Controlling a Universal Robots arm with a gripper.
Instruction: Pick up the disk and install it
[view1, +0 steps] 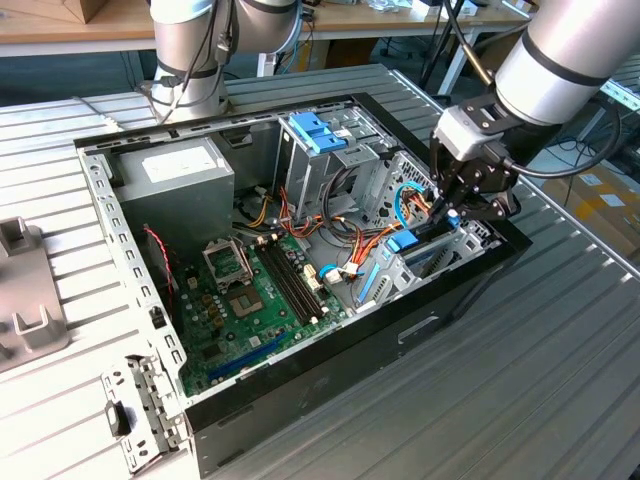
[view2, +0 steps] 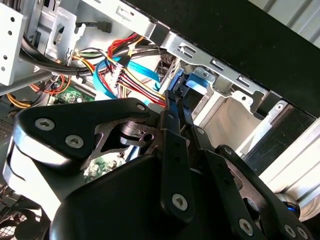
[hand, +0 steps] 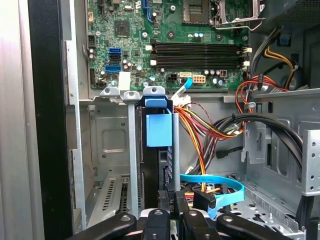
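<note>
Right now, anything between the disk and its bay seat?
Nothing visible blocks it. The disk already stands on edge in the drive bay, between the grey rails, with the gripper at its near end. The orange and red power wires and blue data cable run beside the slot, not across it. The slot's depth is hidden.

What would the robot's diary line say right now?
gripper: shut on disk | grey-metal, blue-railed disk: standing on edge in drive bay slot | black computer case: open

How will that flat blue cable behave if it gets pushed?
The flat blue cable probably bends easily, since it lies in a loose curve. Thin and ribbon-like, it looks light. It may snag on the wires beside it.
</note>
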